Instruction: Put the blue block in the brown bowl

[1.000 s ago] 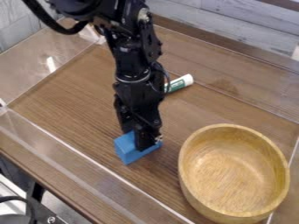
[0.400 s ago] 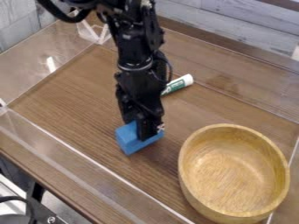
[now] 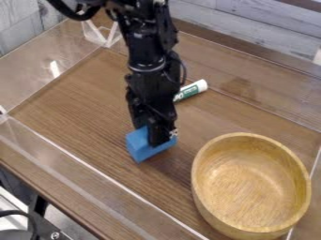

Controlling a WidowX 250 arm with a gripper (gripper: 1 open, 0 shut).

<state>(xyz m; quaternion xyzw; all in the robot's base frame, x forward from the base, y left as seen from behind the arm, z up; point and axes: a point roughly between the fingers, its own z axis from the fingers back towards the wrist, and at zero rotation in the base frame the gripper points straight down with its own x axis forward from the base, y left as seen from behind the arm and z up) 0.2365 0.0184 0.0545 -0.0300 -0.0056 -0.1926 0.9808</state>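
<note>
The blue block [image 3: 145, 147] is small and bright blue, and it sits low over the wooden table left of the bowl. My gripper [image 3: 157, 137] points straight down from the black arm, and its fingers are shut on the block's upper right part. I cannot tell whether the block touches the table or hangs just above it. The brown bowl [image 3: 251, 184] is a wide light-wood bowl with a thick rim. It stands empty at the lower right, a short gap away from the block.
A green-and-white marker [image 3: 191, 90] lies on the table just behind the arm. Clear plastic walls [image 3: 38, 141] fence the table's left and front edges. Bare wooden tabletop [image 3: 75, 94] stretches to the left of the arm.
The gripper and the blue block in it have crept slightly up the picture. The grip has stayed shut. Bowl and marker have not moved.
</note>
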